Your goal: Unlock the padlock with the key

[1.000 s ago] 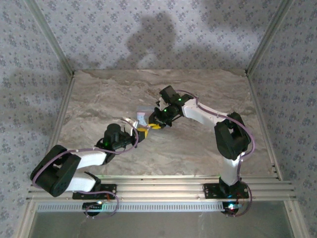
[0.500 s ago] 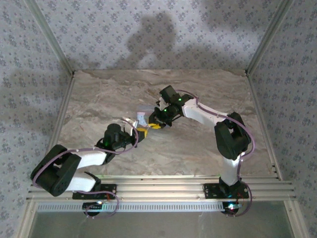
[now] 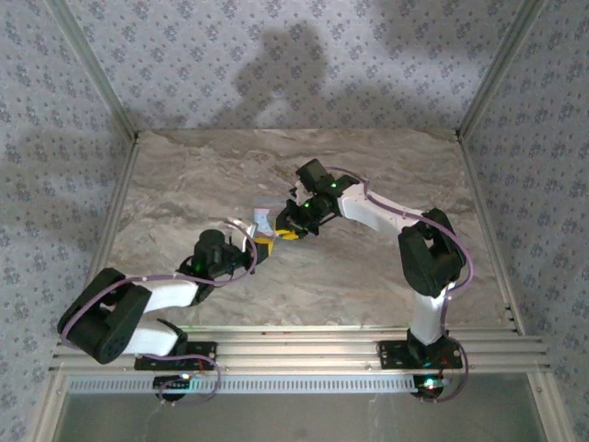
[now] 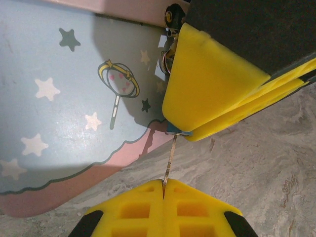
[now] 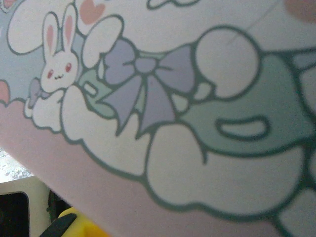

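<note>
In the left wrist view my left gripper [image 4: 163, 186] is shut on the thin metal key [image 4: 169, 160]. The key's blade runs up into the padlock [image 4: 176, 132], of which a small teal corner shows. The yellow fingers [image 4: 212, 84] of my right gripper [image 4: 191, 129] are closed over the rest of the padlock. From above, the left gripper [image 3: 264, 246] and right gripper [image 3: 293, 232] meet tip to tip beside the pale blue tin [image 3: 267, 217]. The tin's cartoon lid [image 5: 163, 108] lies close under the right wrist camera.
The tin's starred side [image 4: 64, 94] and pink edge lie just left of the key. A metal hasp [image 4: 168, 54] sticks out above the right fingers. Bare marble table [image 3: 368, 276] spreads around both arms, and patterned walls enclose it.
</note>
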`<action>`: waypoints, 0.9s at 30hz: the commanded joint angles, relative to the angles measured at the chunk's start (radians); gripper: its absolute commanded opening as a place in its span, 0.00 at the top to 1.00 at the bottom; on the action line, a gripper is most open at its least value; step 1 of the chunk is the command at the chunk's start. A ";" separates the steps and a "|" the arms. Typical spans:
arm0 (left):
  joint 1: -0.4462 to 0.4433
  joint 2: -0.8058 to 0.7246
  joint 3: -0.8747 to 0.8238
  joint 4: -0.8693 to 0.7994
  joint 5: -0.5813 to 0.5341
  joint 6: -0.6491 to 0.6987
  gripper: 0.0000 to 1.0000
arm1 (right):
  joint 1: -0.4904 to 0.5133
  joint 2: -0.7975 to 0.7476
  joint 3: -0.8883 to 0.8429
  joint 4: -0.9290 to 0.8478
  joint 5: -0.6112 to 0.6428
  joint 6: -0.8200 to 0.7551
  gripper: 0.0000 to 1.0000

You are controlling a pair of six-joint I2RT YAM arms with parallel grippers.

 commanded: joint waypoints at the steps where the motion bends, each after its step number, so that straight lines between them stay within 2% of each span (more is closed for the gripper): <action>1: -0.006 0.005 0.001 0.040 0.019 0.003 1.00 | 0.005 -0.005 0.002 0.020 -0.022 0.003 1.00; 10: -0.008 0.019 0.006 0.052 0.042 0.000 1.00 | 0.005 -0.005 0.003 0.023 -0.024 0.008 1.00; 27: -0.008 0.023 -0.013 0.117 0.007 -0.029 1.00 | 0.007 -0.007 -0.008 0.037 -0.037 0.017 1.00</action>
